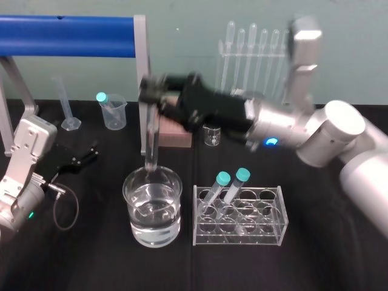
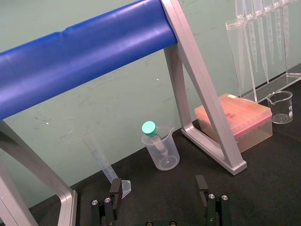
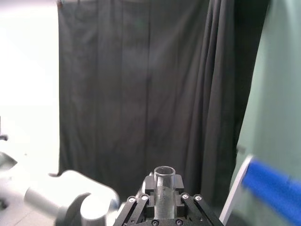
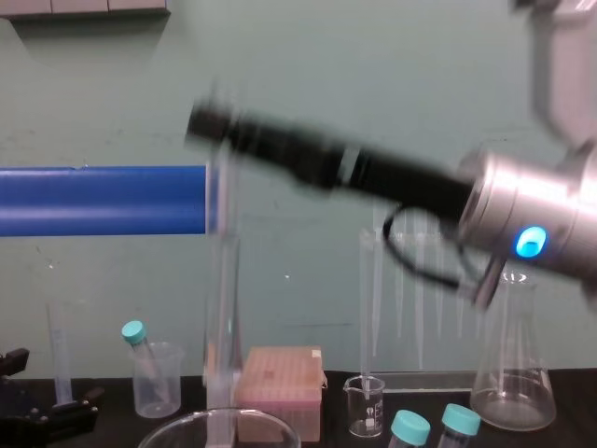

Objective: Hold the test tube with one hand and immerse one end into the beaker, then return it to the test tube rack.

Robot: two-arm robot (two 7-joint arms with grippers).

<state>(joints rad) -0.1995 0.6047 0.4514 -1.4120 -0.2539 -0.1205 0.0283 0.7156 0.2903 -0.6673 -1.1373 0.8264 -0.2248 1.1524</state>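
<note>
The test tube (image 1: 151, 142) is being held upright by the right gripper (image 1: 151, 94), which is clamped on the glass near its upper end. The tube's lower end is being moved above the beaker (image 1: 134, 227), out of its mouth. The tip is not under the water. The left gripper (image 1: 85, 156) is being kept parked at the left of the table, fingers apart and holding nothing.

Risks being noted:
- The tube is being carried close to the beaker's rim, so a sideways drift could knock glass on glass.
- The grip is being taken high on smooth glass, so a slip or a tilt is judged possible.
- The test tube rack (image 1: 239, 233) is standing just beside the beaker, and the teal-capped tubes (image 1: 229, 188) leaning in its back row could be struck on the way to a free hole.

Views being compared: the tube's open rim between the closed fingers (image 3: 149, 192) is being shown by the right wrist view. The foot of the tube above the beaker is being shown by the head view. The tube's upright line is being shown from the side in the chest view.
</note>
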